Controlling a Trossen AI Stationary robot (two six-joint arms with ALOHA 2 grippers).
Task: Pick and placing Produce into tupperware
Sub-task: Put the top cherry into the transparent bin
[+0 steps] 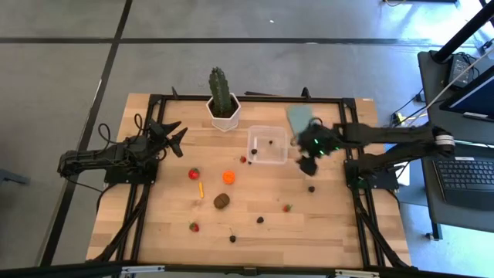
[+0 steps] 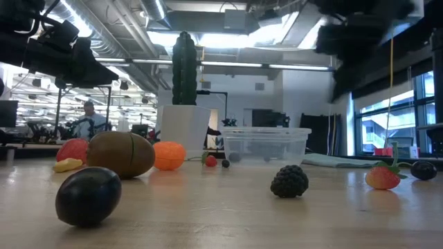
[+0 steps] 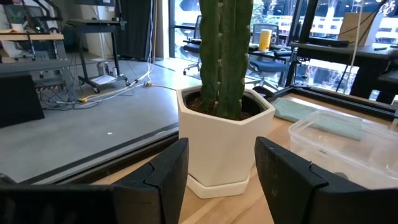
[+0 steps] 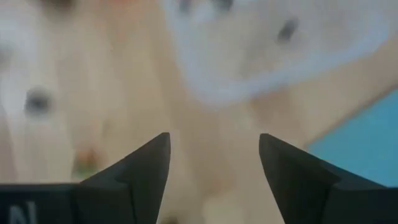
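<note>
The clear tupperware [image 1: 267, 145] stands on the table's far middle, with two dark berries [image 1: 272, 143] inside it. Loose produce lies on the wood nearer: red strawberries [image 1: 194, 174], an orange ball [image 1: 228, 177], a yellow stick [image 1: 201, 190], a brown oval [image 1: 222, 201] and dark berries [image 1: 261, 219]. My right gripper [image 1: 309, 161] hangs open just right of the tupperware, above the table, with nothing between its fingers [image 4: 146, 165]. My left gripper [image 1: 174, 135] waits open at the left, level, facing the cactus pot [image 3: 224, 140].
A tall green cactus [image 1: 221, 96] in a white hexagonal pot stands left of the tupperware. A flat blue-grey cloth [image 1: 299, 117] lies behind my right gripper. One dark berry [image 1: 312, 188] and a strawberry [image 1: 286, 208] lie near the right gripper. Bare wood spreads along the near edge.
</note>
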